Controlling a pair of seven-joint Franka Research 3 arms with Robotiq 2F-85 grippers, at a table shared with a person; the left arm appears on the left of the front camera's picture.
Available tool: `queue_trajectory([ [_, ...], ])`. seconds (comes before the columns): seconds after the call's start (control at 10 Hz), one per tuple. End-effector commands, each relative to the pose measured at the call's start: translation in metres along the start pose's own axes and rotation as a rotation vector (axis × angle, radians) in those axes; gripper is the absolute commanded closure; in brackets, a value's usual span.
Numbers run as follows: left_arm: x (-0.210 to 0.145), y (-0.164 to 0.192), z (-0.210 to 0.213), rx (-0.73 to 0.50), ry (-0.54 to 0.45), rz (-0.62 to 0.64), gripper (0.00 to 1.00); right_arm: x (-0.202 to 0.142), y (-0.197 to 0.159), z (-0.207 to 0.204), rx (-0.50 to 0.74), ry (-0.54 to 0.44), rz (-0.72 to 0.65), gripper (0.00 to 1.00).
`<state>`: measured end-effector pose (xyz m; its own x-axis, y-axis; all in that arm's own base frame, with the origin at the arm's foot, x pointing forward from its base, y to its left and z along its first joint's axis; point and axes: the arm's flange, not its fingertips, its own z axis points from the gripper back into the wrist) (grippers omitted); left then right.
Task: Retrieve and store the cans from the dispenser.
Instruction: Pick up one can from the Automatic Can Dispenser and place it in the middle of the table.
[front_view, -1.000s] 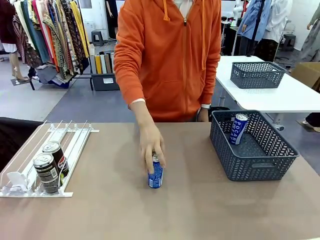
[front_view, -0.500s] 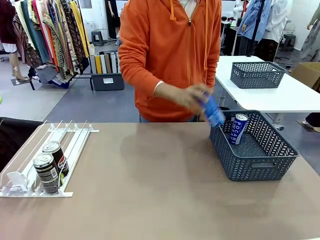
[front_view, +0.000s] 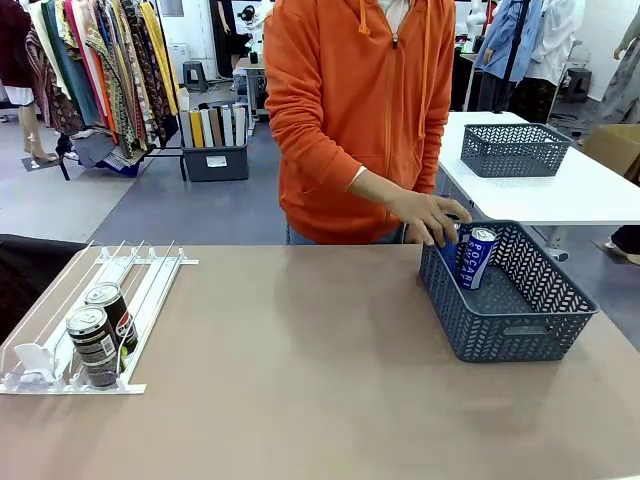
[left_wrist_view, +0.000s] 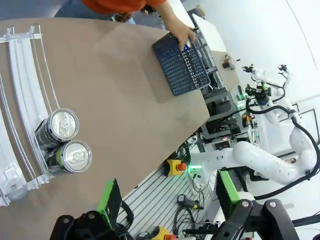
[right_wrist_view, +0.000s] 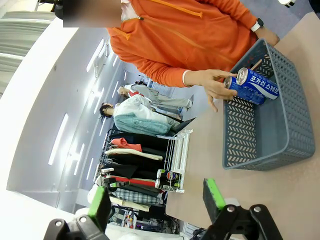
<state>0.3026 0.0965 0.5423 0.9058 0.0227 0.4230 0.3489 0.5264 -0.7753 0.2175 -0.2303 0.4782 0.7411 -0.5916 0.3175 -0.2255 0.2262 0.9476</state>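
Note:
Two dark cola cans (front_view: 118, 312) (front_view: 93, 345) sit at the low front end of the white wire dispenser (front_view: 140, 262) on the table's left. In the left wrist view, these cans (left_wrist_view: 57, 127) lie just beyond my open left gripper (left_wrist_view: 167, 200), which hovers short of them. A blue-and-white can (front_view: 478, 257) stands in the dark grey basket (front_view: 510, 330). The person's hand (front_view: 430, 215) holds a second blue can (front_view: 448, 250) at the basket's far left corner. My right gripper (right_wrist_view: 156, 200) is open and empty, well short of the basket (right_wrist_view: 260, 125) and its cans (right_wrist_view: 260, 84).
A second grey basket (front_view: 513, 148) sits on a white table behind the person. Clothes racks stand at the back left. The brown tabletop (front_view: 300, 380) stretches bare between dispenser and basket.
The person lifted the blue can from the middle of the table and carried it right into the basket, beside the other blue can. The cola cans have not moved.

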Motion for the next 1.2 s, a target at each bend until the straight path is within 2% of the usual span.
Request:
queue_trajectory([
  [0.0, 0.0, 0.0, 0.001, -0.022, -0.008, -0.013, 0.0, 0.002, 0.003, -0.002, 0.025, -0.017, 0.017, 0.0],
  [0.1, 0.0, 0.0, 0.0, 0.0, 0.0, 0.0, 0.0, 0.002, 0.003, -0.002, 0.025, -0.017, 0.017, 0.0],
  [0.2, 0.01, -0.019, -0.015, 0.134, 0.06, 0.007, 0.0, 0.002, 0.003, -0.002, 0.025, -0.017, 0.017, 0.0],
  [0.3, 0.012, -0.036, -0.03, 0.336, 0.153, 0.009, 0.0, 0.002, 0.003, -0.002, 0.025, -0.017, 0.017, 0.0],
  [0.6, 0.005, -0.036, -0.101, 0.516, 0.387, -0.01, 0.0, 0.002, 0.003, -0.002, 0.025, -0.017, 0.017, 0.0],
  [0.7, 0.004, -0.031, -0.126, 0.612, 0.428, 0.013, 0.0, 0.002, 0.003, -0.002, 0.025, -0.017, 0.017, 0.0],
  [1.1, 0.001, -0.01, -0.159, 0.88, 0.341, -0.012, 0.0, 0.002, 0.003, -0.002, 0.025, -0.017, 0.017, 0.0],
])
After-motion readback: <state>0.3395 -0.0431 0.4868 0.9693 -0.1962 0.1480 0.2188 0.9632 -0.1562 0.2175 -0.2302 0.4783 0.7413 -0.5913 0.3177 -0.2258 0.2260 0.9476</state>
